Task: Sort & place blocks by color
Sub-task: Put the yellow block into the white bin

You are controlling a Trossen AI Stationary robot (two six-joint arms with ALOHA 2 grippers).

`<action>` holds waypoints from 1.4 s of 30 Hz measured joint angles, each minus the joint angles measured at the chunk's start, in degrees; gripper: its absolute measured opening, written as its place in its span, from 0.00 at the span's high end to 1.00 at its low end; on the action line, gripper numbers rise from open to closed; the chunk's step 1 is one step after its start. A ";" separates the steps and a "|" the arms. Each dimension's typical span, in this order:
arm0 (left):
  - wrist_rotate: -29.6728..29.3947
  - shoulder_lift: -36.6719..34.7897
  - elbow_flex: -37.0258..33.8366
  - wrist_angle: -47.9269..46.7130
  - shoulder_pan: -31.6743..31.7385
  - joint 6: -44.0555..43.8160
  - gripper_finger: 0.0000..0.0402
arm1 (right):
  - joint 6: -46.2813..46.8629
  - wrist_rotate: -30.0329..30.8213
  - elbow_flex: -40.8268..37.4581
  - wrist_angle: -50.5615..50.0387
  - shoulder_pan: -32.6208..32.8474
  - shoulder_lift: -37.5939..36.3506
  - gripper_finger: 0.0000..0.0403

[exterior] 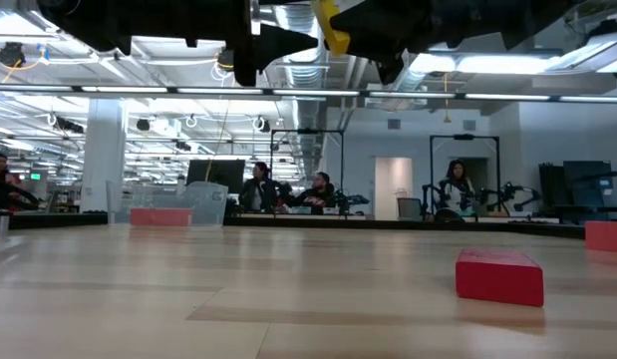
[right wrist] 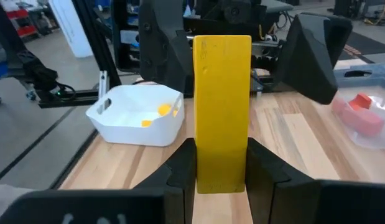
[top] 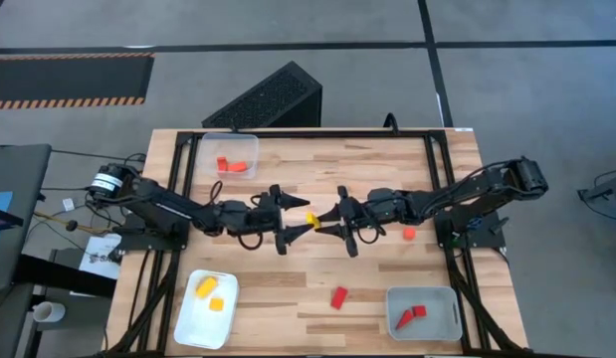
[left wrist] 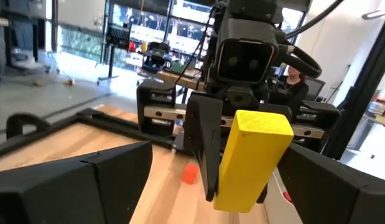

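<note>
— Wooden table: why does the yellow bar hang mid-air at centre?
— Right hand clamps it for a handover; left hand, fingers spread, flanks it without touching.

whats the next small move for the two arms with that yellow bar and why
Probably the left gripper should close on the yellow bar. The right gripper is shut on one end of it in mid-air over the table, and the left one's open fingers stand on either side of the other end, apart from it. The white tray with yellow blocks is on the left arm's side.
</note>
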 joint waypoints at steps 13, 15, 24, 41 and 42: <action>-1.00 0.00 0.02 3.42 -2.39 3.35 0.16 | -0.65 -2.16 -0.01 1.66 0.38 0.00 0.73; 1.94 0.00 0.02 5.83 -2.39 2.70 0.16 | -1.55 -2.35 -0.02 2.60 1.10 0.00 0.73; 6.61 -0.02 0.04 9.80 -3.34 1.91 0.15 | -2.56 -2.41 0.02 8.06 2.54 -0.02 0.73; -9.07 -0.02 0.04 7.01 -4.24 8.49 0.16 | -2.86 7.23 2.27 5.16 1.77 -0.02 0.73; -9.00 -0.02 0.04 7.00 -4.23 8.78 0.16 | -2.86 7.23 2.27 5.08 1.93 -0.02 0.73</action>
